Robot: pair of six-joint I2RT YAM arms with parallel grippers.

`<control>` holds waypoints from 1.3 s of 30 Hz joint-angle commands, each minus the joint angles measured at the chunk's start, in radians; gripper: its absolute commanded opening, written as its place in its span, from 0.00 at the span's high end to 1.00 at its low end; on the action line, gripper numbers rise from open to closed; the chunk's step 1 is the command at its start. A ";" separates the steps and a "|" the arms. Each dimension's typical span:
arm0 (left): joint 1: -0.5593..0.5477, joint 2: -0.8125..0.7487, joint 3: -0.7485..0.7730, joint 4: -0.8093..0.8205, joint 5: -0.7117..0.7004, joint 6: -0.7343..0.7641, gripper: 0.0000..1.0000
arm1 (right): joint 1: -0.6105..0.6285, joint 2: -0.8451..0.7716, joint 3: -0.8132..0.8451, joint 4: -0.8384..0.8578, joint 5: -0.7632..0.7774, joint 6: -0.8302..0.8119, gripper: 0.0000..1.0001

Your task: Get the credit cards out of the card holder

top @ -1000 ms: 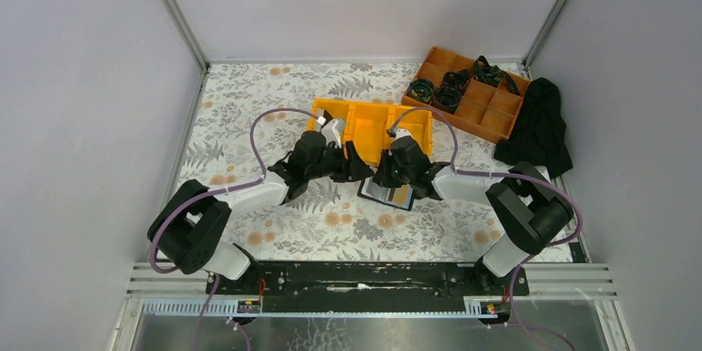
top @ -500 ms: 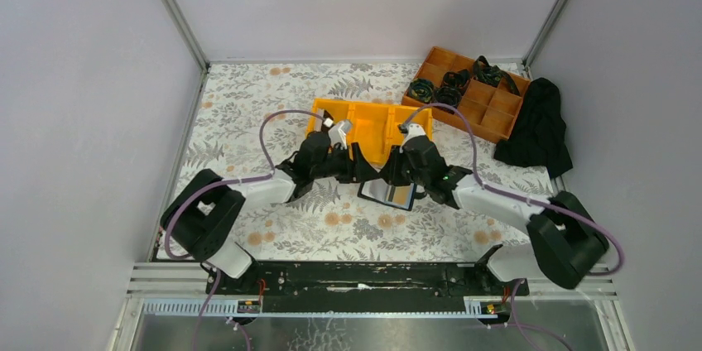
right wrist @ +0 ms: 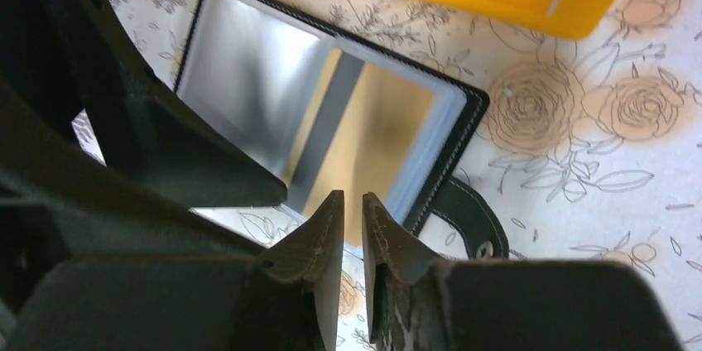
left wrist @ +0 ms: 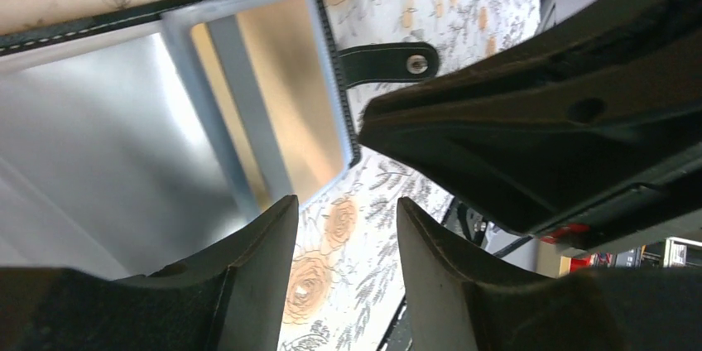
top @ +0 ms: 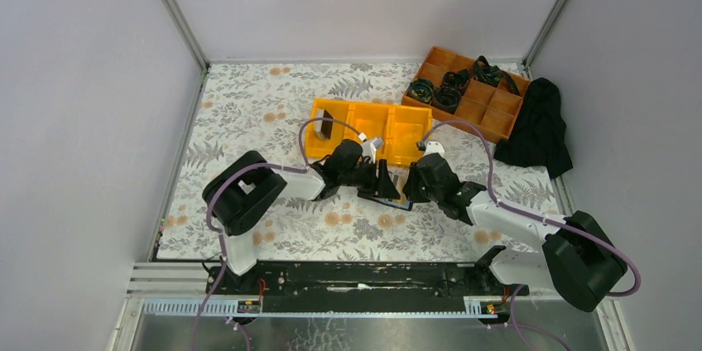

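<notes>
- Two cards show in the open card holder point(right wrist: 248, 78): a silver card point(left wrist: 99, 136) in one clear sleeve and a tan card point(left wrist: 290, 94) in the next.
- Lying flat on the counter point(top: 248, 111) with its sleeves up, the holder sits just on the near side of the yellow bin point(top: 401, 132), about midway across the counter.
- Its long axis runs roughly along the bin's near wall, with the silver half toward the left edge and the tan half toward the right edge.
- A black snap strap point(left wrist: 385, 61) sticks out from the tan end, along that axis.
- A floral cloth covers the counter, and pale grey walls with metal posts close it in on three sides.
- An orange compartment tray point(top: 495, 119) holding black coiled pieces sits at the far right corner, with a black cloth point(top: 538, 127) beside it at the right edge.
- The left jaws stand about half open, low over the silver half. Only the floral cloth shows between their fingertips point(left wrist: 277, 218), and they grip nothing.
- The right jaws are parted by only a narrow slit, with their fingertips point(right wrist: 331, 210) at the near edge of the tan card's sleeve. Nothing shows in their grip, and I cannot tell whether they touch the sleeve.
- The two sets of jaws face each other across the holder.
</notes>
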 commanded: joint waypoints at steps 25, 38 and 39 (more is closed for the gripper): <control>0.008 0.014 0.057 -0.132 -0.157 0.164 0.43 | -0.034 0.043 -0.068 0.060 -0.023 0.021 0.73; -0.009 0.063 0.062 -0.081 -0.115 0.137 0.43 | -0.041 0.097 -0.064 0.104 -0.045 0.023 0.73; -0.012 0.068 0.060 -0.056 -0.090 0.119 0.43 | -0.042 0.104 -0.062 0.108 -0.046 0.022 0.73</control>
